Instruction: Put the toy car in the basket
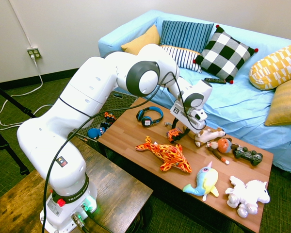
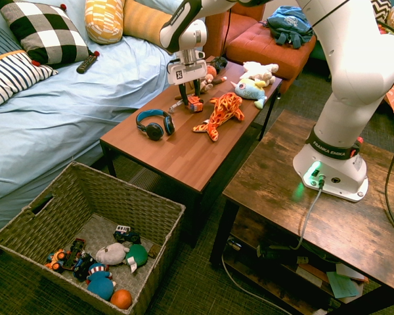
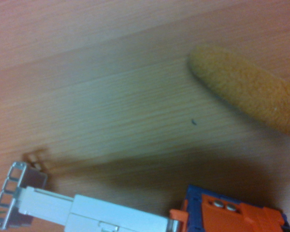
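I've got the gripper (image 2: pixel 192 96) low over the coffee table (image 2: pixel 164 152), fingers pointing down at the toy car (image 2: pixel 195 103). The car sits on the wood near the sofa-side edge, between the headphones (image 2: pixel 154 124) and the cluster of plush toys. The fingers stand most of the way open and are closing, but from here I can't tell whether they have hold of the car; the side view has them right at the car (image 1: pixel 174 134), and the wrist view shows only its orange and blue body (image 3: pixel 232 215) with a white ladder-like part sticking out beside it.

Room to move: open bare tabletop lies on the near side of the headphones, towards the table end by the basket (image 2: pixel 151 197). The basket is on the floor, below that end of the table, well apart from the car. Inside it I see several small toys heaped at one end: a little dark vehicle (image 2: pixel 125 233), a grey plush (image 2: pixel 109 253), a green ball (image 2: pixel 137 254) and an orange ball (image 2: pixel 121 298), with the rest of the floor of the basket bare.

Close round the car: the flame-patterned plush fish (image 2: pixel 220 113) just beside it, a brown plush dog (image 1: pixel 207 135) right behind the gripper, and a monkey (image 1: pixel 222 146), a game controller (image 1: pixel 248 155), a blue narwhal (image 1: pixel 204 181) and a white plush (image 1: pixel 247 194) farther along.
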`<state>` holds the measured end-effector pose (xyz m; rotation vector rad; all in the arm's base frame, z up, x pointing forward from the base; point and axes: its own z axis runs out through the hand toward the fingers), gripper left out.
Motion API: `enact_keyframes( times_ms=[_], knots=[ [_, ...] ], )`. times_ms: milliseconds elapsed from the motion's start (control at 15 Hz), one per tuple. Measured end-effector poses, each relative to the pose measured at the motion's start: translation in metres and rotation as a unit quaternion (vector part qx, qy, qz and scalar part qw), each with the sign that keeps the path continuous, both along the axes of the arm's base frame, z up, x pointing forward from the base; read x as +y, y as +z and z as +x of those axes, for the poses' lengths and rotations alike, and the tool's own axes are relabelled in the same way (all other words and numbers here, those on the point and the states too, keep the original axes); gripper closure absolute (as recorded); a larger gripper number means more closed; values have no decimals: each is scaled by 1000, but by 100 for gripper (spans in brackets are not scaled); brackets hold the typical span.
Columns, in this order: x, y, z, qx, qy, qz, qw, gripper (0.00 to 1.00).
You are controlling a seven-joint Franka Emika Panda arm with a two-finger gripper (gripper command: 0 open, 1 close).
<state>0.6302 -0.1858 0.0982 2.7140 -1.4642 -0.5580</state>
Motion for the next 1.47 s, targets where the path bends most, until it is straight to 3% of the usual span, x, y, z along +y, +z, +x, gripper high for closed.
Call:
enact_keyframes(
  times_ms=[200,400,533,867,1067,1133,1333,1467],
  knots=[
    [0,24,1,-20,4,2,1000,100],
    [21,98,-5,-72,21,22,997,100],
    [71,145,-13,-88,54,19,994,100],
    [334,242,-71,-89,149,-45,984,100],
    [527,259,-125,-66,188,-65,978,100],
    [571,244,-138,-55,198,-72,976,0],
    [591,184,-110,-5,199,-97,975,0],
    [593,183,-83,11,197,-87,976,0]
  ],
)
